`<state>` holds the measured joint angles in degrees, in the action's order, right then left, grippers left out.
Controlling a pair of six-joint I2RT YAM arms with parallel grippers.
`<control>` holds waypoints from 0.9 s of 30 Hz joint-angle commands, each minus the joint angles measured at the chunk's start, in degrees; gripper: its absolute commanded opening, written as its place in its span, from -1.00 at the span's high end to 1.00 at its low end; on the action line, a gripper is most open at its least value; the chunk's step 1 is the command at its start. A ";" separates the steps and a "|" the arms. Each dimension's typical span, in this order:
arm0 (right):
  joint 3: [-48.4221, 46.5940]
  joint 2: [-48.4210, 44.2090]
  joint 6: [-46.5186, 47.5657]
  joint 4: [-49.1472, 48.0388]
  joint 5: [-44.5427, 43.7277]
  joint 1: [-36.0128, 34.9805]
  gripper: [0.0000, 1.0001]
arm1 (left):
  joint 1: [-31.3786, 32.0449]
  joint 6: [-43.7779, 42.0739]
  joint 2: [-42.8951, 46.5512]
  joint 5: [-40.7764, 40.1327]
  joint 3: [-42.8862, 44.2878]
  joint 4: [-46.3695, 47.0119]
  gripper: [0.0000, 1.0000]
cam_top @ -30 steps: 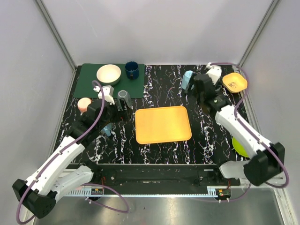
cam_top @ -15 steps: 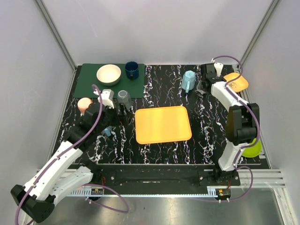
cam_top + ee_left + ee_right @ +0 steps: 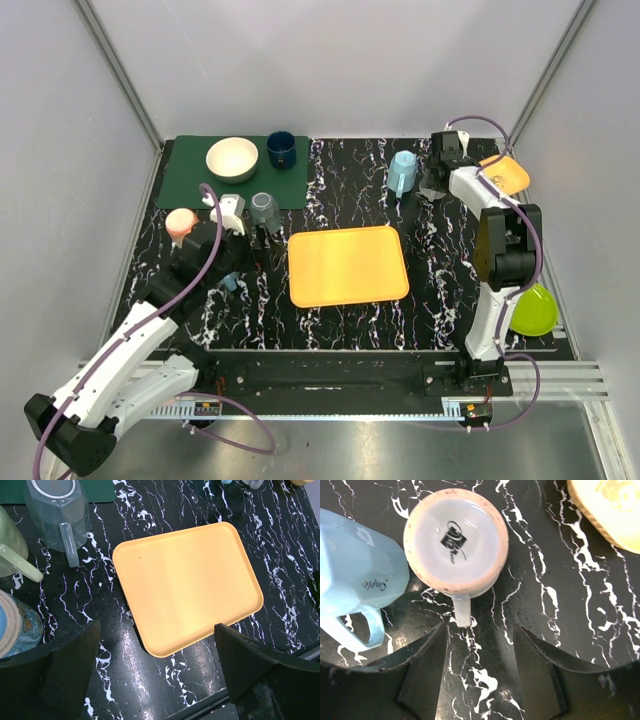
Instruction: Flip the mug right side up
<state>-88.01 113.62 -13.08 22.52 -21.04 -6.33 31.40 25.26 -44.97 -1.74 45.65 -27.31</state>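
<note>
A white mug (image 3: 456, 540) stands upside down on the black marble table, its printed base facing up and its handle (image 3: 462, 611) pointing at my right gripper (image 3: 479, 626). That gripper is open, with the handle's tip just ahead of the gap and nothing between the fingers. In the top view my right gripper (image 3: 440, 178) is at the far right and covers this mug. My left gripper (image 3: 156, 630) is wide open and empty, hovering over the table at the near corner of the orange tray (image 3: 190, 585).
A light blue mug (image 3: 355, 570) lies close to the white mug's left, and an orange bowl (image 3: 610, 510) is to its right. A clear inverted mug (image 3: 55, 510), a green mat (image 3: 190, 175) with a bowl (image 3: 232, 158) and a dark cup (image 3: 281, 149), and a green bowl (image 3: 532, 310) are also here.
The right arm has folded back toward the far right corner and its jaws have narrowed from fully wide. The left gripper has shifted slightly toward the tray.
</note>
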 commanded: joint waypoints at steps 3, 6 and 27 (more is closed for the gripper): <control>-5.07 4.06 0.69 -3.10 1.18 -0.09 -0.23 | -0.11 -1.35 0.06 0.33 -0.56 2.00 -0.98; -6.30 5.73 0.60 -3.54 0.21 -0.09 -0.20 | -0.11 -1.35 -0.47 -0.02 -0.47 2.00 -0.98; -9.82 10.92 0.78 -5.47 -0.76 0.35 0.39 | -0.11 -0.82 -1.96 -0.46 -0.82 1.47 -0.98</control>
<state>-95.26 123.87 -12.60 19.14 -21.39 -6.26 31.40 24.86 -47.00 -1.96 45.21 -27.35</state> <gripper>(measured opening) 0.330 0.984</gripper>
